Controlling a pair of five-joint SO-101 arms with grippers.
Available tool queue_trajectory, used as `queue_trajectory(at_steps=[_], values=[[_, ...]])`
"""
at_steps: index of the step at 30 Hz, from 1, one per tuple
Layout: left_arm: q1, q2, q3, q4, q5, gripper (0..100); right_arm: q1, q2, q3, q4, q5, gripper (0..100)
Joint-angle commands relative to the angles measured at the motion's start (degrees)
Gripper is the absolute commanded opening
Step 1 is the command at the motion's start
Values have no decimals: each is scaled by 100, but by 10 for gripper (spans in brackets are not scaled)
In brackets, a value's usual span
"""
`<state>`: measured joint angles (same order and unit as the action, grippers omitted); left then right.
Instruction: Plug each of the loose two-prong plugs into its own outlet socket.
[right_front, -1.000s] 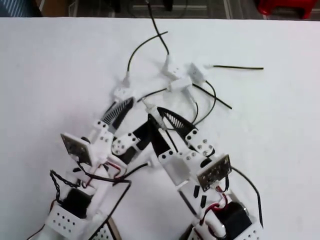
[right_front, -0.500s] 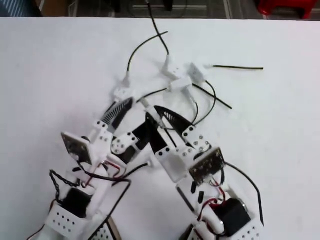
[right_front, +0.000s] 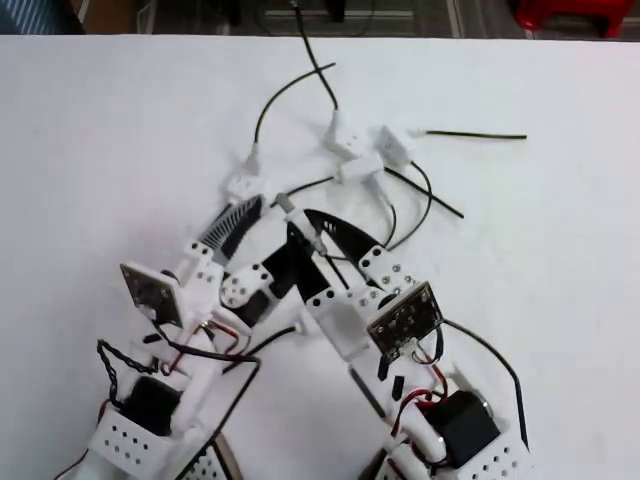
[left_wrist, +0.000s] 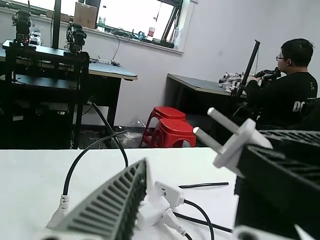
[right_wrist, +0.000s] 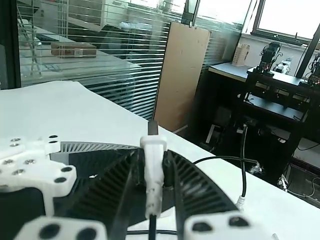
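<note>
The right gripper (right_wrist: 152, 154) is clamped on a white two-prong plug (right_wrist: 151, 175), lifted a little above the table (right_front: 120, 120) and near the group of white sockets (right_front: 360, 166). The left gripper (right_front: 262, 226) is just beside it, farther from the sockets, its fingers spread apart and holding nothing.

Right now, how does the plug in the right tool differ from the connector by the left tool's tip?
The plug is clamped in the right tool, off the table; the loose connector lies free on it. The plug's two prongs slant upward; the loose connector shows none. Both are white with black cable.
</note>
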<state>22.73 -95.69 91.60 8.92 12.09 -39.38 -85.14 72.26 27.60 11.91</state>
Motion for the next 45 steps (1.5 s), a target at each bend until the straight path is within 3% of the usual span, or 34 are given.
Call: queue_trajectory(at_steps=[1, 19, 26, 30, 37, 45], values=[[13, -75, -105, -26, 9, 290, -84, 321, -325, 312, 70, 19], [-4, -75, -44, -18, -18, 290, 198, 1692, -3516, 1780, 167, 19], [-31, -75, 70, -44, -26, 290, 637, 2378, -5169, 2967, 193, 19], [-400, -75, 26, -62, 0, 290, 734, 2738, -5916, 4031, 501, 19], [-998, -75, 18, -431, 9, 290, 708, 2905, -6224, 5226, 774, 19], [-998, -75, -70, -422, 9, 290, 259, 2949, -5653, 5763, 774, 19]])
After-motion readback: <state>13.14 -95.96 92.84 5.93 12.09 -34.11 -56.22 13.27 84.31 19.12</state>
